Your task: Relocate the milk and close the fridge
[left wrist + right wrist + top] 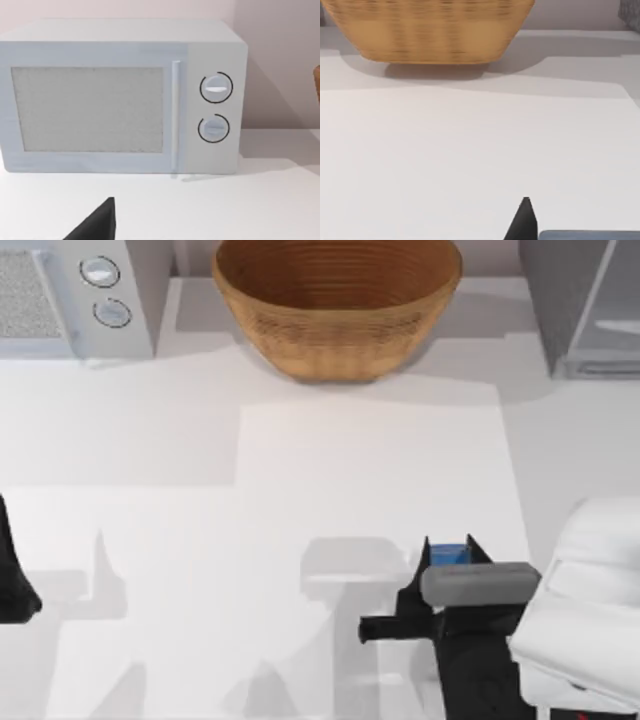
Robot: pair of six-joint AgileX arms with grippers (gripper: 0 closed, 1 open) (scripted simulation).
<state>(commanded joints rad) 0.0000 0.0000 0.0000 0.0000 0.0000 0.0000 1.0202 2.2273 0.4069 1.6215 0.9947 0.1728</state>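
Your right gripper sat near the table's front right, jaws narrowly parted around the milk; whether they had clamped it, you could not tell. A loose hold could drop it onto the table. Your left gripper was parked left.

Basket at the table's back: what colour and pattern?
Tan-brown basket with fine horizontal woven ribbing, clearest in the top view.

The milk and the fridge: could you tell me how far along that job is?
Done: nothing visibly. In hand: the right gripper straddles the milk near the table's front; whether it grips is unclear. Left: moving the milk and closing the fridge. The left gripper sits parked at left.
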